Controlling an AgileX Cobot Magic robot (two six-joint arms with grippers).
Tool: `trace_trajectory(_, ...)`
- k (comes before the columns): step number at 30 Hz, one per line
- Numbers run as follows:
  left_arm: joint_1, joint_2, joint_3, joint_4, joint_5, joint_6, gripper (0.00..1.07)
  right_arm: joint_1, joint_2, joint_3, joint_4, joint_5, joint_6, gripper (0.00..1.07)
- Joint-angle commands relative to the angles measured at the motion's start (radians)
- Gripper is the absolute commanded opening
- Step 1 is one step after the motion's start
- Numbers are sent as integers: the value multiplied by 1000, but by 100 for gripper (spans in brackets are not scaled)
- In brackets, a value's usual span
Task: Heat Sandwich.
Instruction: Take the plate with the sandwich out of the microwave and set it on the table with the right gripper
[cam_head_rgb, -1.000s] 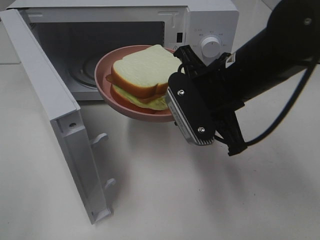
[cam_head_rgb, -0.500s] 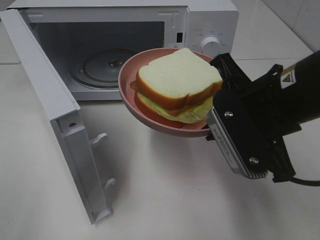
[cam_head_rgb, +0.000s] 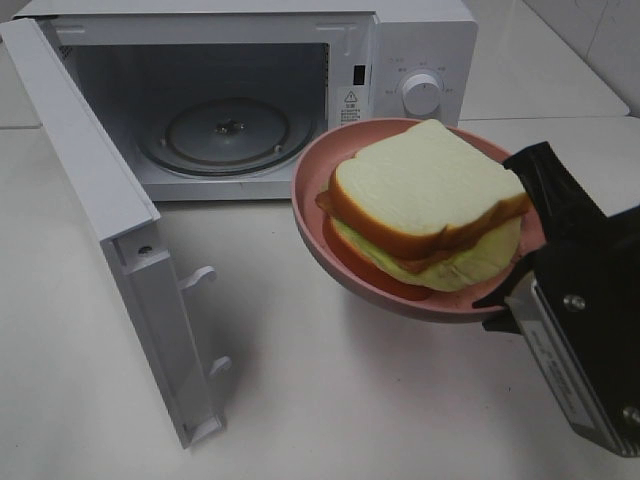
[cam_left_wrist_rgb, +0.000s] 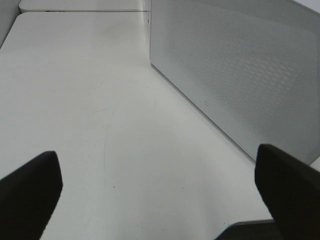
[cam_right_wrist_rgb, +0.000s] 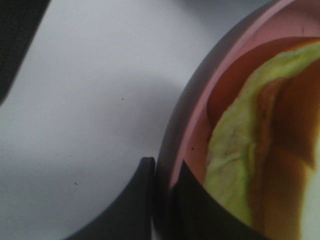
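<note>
Sandwich position: the sandwich (cam_head_rgb: 430, 205) sat on a pink plate (cam_head_rgb: 318, 215) held clear of the table (cam_head_rgb: 330, 400), in front of and to the right of the open microwave (cam_head_rgb: 250, 90), outside its cavity.
Sandwich vs right gripper: the right gripper (cam_right_wrist_rgb: 164, 200) was at the plate's near-right edge; sandwich lay just left of and beyond it, w/ its right end close to the black gripper body.
Right gripper grip: closed down to a narrow gap on the plate rim, one finger (cam_right_wrist_rgb: 132, 200) under/outside the rim, the other inside the plate beside the filling. It gripped the plate, not the bread.
Sandwich look: two thick white slices w/ tan-brown crust, pale green lettuce-like layer and reddish-brown filling between. Top slice sat slightly askew over the bottom one. Whole thing tilted a bit w/ the plate, the left rim higher.
Plate: round, pink, shallow bowl shape, a bit larger than the sandwich.
Microwave: white, door (cam_head_rgb: 110, 250) swung fully open to the left; glass turntable (cam_head_rgb: 225, 135) visible inside; dial (cam_head_rgb: 420, 93) on the right panel.
Left gripper: the left gripper (cam_left_wrist_rgb: 160, 175) was spread wide, holding nothing; dark fingertips (cam_left_wrist_rgb: 30, 185) over bare table, next to a perforated white panel (cam_left_wrist_rgb: 235, 65). Not seen in the overhead view.
</note>
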Motion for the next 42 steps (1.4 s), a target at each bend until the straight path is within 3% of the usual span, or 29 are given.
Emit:
trace_trajectory(1,2,-15,3,-1,-11,-6,98,-5,-32,10,-13,-12,25,0)
trace_trajectory(9,2,-15,3,-1,-11,-6,98,-5,-162,87,-48,41,89,0)
trace_trajectory(23,2,-15,3,-1,-11,-6,98,-5,-275,88,-181,157,290,0)
trace_trajectory(42,2,-15,3,-1,-11,-6,98,-5,-291,87,-519,220,776,0)
